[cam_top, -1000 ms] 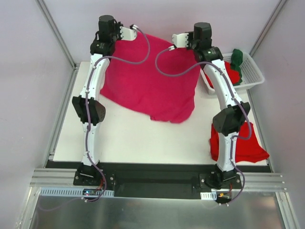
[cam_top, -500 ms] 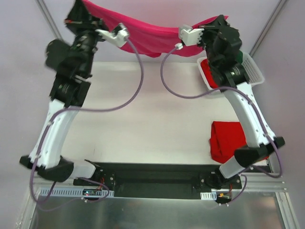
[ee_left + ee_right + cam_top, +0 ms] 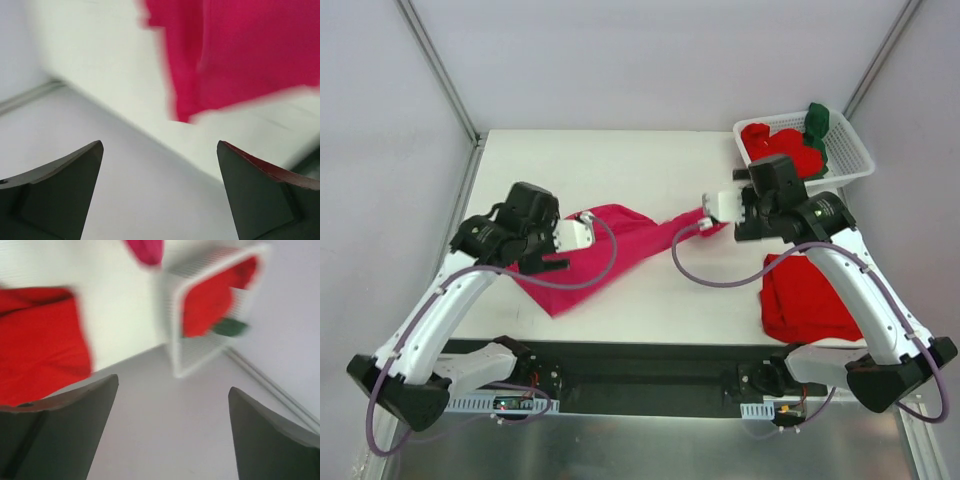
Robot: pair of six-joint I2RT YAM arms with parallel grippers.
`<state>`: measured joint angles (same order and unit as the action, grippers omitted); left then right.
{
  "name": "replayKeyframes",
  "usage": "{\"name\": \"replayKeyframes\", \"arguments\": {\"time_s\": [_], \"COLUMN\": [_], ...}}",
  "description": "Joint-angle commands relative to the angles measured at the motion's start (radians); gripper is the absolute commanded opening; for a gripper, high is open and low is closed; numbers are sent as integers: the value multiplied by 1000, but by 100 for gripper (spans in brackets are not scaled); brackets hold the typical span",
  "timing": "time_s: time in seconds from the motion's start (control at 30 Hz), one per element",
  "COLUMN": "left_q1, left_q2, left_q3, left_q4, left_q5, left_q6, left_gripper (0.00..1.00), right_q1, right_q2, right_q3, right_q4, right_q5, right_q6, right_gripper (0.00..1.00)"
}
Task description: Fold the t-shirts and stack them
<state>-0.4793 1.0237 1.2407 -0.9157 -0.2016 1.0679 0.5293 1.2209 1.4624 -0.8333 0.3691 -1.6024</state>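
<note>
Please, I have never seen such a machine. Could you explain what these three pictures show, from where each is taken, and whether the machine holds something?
It is a robot with two arms fixed at the near edge of a white table. The large picture looks down from above; the other two come from cameras on the wrists, so the dark shapes at the bottom are each arm's own fingers. On the table lie a crumpled magenta t-shirt, between the arms, and a folded red t-shirt at the right. A white basket holds more red shirts and a dark green one. The left gripper and the right gripper are both open and hold nothing.
</note>
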Motion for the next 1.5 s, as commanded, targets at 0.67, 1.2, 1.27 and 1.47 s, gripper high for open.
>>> {"name": "replayKeyframes", "arguments": {"time_s": [0.67, 1.2, 1.27, 1.47], "left_q1": [145, 269, 300, 398], "left_q2": [459, 1109, 1038, 807], "left_q3": [279, 993, 890, 657], "left_q4": [-189, -199, -198, -212], "left_q5": [206, 134, 66, 28], "left_q6": [-537, -637, -651, -657], "left_gripper": [99, 99, 99, 99], "right_q1": [0, 17, 18, 20], "right_q2": [219, 209, 259, 638], "right_q3": [419, 250, 249, 608], "right_q4": [-360, -116, -104, -188], "right_q5": [-361, -532, -527, -536], "right_q6": [458, 495, 542, 642], "right_gripper": [96, 98, 99, 96]}}
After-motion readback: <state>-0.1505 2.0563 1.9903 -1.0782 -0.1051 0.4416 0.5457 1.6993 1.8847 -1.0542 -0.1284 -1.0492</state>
